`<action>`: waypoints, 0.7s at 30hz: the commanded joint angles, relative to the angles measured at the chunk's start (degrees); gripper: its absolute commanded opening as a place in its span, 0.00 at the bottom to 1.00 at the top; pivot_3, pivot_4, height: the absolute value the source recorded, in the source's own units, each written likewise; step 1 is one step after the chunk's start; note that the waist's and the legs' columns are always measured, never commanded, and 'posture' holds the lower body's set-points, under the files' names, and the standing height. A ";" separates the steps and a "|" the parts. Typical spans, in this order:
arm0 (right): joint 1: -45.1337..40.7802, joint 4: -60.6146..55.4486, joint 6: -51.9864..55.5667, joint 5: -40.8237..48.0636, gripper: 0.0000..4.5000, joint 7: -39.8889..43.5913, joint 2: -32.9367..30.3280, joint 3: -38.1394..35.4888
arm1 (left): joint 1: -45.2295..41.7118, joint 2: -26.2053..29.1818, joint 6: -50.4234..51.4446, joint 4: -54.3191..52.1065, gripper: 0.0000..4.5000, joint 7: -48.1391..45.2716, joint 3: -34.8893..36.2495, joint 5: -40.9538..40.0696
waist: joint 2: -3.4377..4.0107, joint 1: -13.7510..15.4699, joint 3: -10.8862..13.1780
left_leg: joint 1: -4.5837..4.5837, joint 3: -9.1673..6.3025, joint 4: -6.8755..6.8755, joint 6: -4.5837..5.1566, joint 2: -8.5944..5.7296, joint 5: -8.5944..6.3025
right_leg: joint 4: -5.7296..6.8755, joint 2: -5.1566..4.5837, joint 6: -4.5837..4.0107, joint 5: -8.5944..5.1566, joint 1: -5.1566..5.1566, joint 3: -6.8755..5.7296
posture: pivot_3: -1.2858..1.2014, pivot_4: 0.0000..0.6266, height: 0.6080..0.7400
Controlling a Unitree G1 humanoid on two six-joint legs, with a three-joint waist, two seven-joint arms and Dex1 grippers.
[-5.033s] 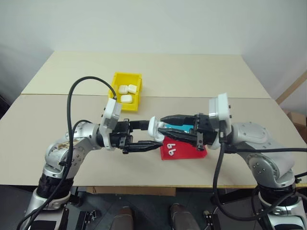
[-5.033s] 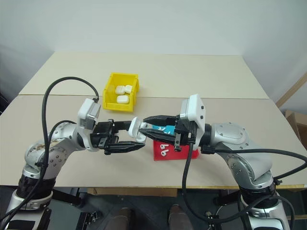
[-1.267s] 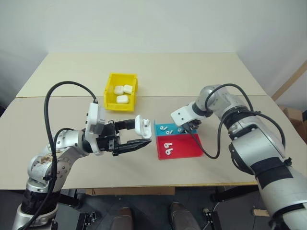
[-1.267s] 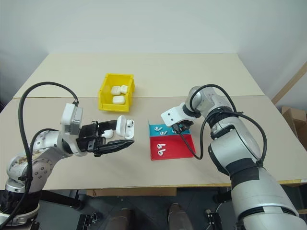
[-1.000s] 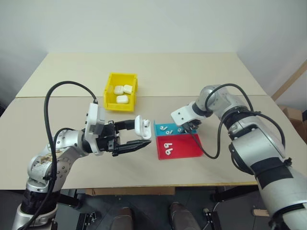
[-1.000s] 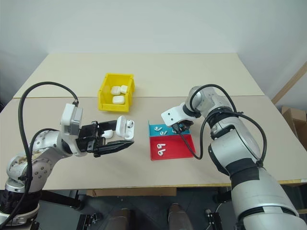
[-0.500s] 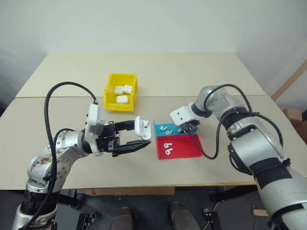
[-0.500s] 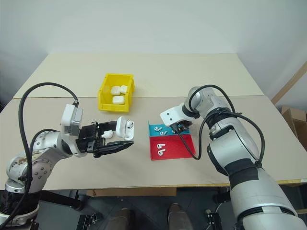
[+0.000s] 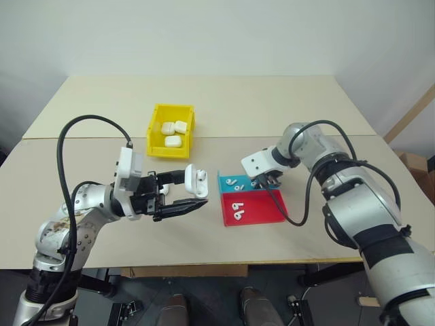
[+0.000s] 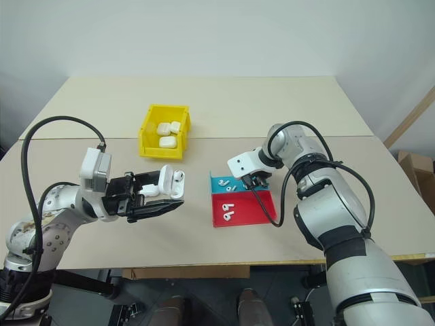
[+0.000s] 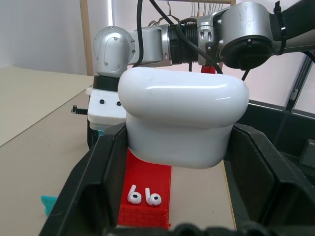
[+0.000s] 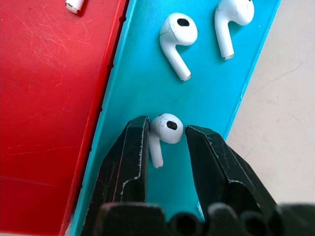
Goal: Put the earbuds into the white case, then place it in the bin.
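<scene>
Table [image 9: 285, 109] w/ yellow bin [image 9: 156, 139] at rear, three closed cases inside. Blue tray [image 9: 234, 182] and red tray [image 9: 251, 209] side by side at centre. Left gripper [image 9: 183, 193] clenched on the white case [image 9: 194, 181], held up off the table, lid open toward the trays; shifted a bit further left vs. a sec ago, otherwise parked and waiting. Right gripper [image 12: 165, 142] down on the blue tray, fingers narrowed in over the last sec, now bracketing an earbud [image 12: 165, 132]: left finger touching, right finger just beside, so pinch prob. not finished. Means pick nearly secured; lift and carry to the case next. Earbud glossy white, bulb uppermost in wrist view, dark mesh spot, short stem. Two more earbuds [image 12: 178, 42] farther along the blue tray, a pair [image 9: 238, 214] on the red.
</scene>
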 commanded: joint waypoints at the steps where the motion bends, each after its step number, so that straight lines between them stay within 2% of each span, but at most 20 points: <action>1: 1.36 -0.12 0.75 -0.61 0.22 -0.54 -0.13 0.11 | -0.54 0.37 -0.55 -2.18 0.62 0.62 0.89 -0.51 | 0.00 -0.01 0.00 | 0.02 0.00 0.00 0.00 0.00 0.00 | 0.01 0.00 0.00 0.00 0.02 0.01 | 0.52 0.24 1.00; 8: 1.54 -0.44 2.06 1.16 0.22 -0.56 -0.61 -2.06 | -3.35 -0.05 3.15 -5.55 0.62 4.97 -0.30 -2.16 | -0.01 0.00 -0.01 | 0.04 -0.01 0.00 0.00 0.00 0.00 | 0.01 0.00 0.00 0.00 0.05 0.00 | 0.52 0.24 1.00; 15: 1.28 -3.60 11.18 13.42 0.22 2.83 -3.49 -14.51 | -6.44 -0.63 4.48 -4.15 0.62 4.98 -1.42 -2.55 | 0.02 0.08 0.05 | -0.09 -0.02 -0.01 0.00 -0.01 0.00 | -0.02 -0.01 0.00 0.00 -0.04 0.00 | 0.52 0.24 1.00; 18: 4.69 -10.94 14.75 20.05 0.22 2.33 -5.46 -20.79 | -8.18 -1.09 4.96 -3.09 0.62 4.70 -2.01 -2.70 | 0.04 0.19 0.06 | -0.11 -0.03 -0.01 0.00 -0.02 0.00 | -0.04 -0.02 0.00 0.00 -0.05 -0.01 | 0.52 0.24 1.00; 21: 10.78 -25.26 27.33 29.29 0.22 0.18 -6.13 -28.50 | -9.64 -1.76 5.14 -1.70 0.62 4.38 -2.72 -2.36 | 0.03 0.20 0.06 | -0.12 -0.04 -0.03 0.00 -0.01 0.00 | -0.07 -0.02 0.00 0.00 -0.02 -0.02 | 0.52 0.24 1.00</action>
